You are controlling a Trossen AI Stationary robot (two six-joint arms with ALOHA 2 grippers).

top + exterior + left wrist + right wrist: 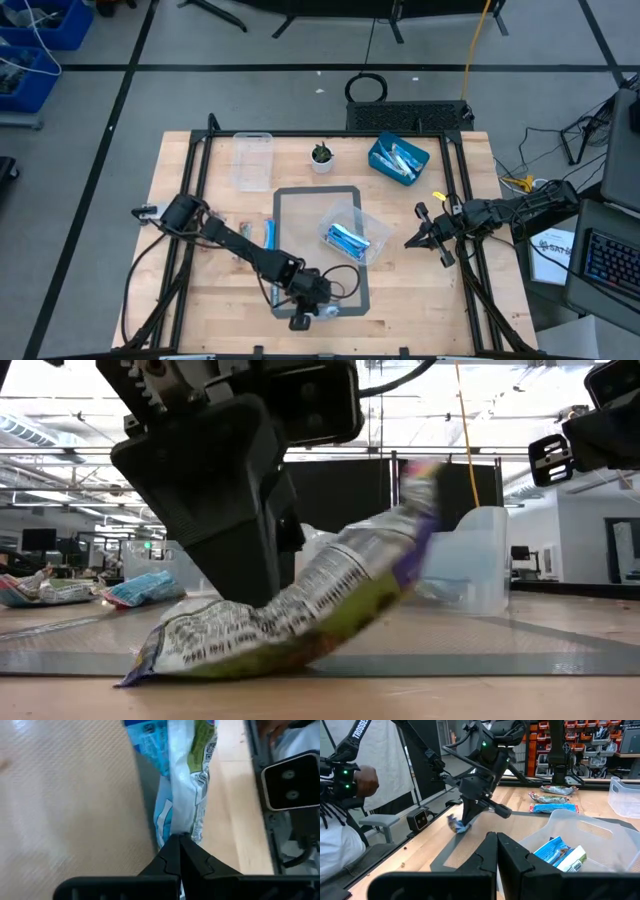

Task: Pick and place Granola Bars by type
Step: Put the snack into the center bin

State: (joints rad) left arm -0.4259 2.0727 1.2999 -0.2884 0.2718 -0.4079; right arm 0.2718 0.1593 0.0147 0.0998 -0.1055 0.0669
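A granola bar in a white, green and purple wrapper (pixel 330 585) sits under my left gripper (pixel 308 302) at the near edge of the grey mat (pixel 290 195). That gripper is shut on it. Blue bars lie in a clear tub (pixel 345 238) and in the blue bin (pixel 398 160). One blue bar (pixel 270 235) and two brownish ones (pixel 225 225) lie loose on the left. My right gripper (pixel 412 242) hovers shut, right of the tub, touching nothing. My left gripper (pixel 180 842) pinches the bar's wrapper (pixel 184 822) between its two fingers, coming from above and pointing down. The wrapper bends at the hold. Its near end (pixel 150 655) rests on the table, and its other end (pixel 428 475) slants up clear of the mat.
An empty clear tub (pixel 252 160) and a small potted plant (pixel 322 155) stand at the far side. A black frame rail (pixel 465 200) runs along the table's right side. A small camera box (pixel 290 785) sits at the near edge. A person (pixel 345 815) sits at the near side of the table.
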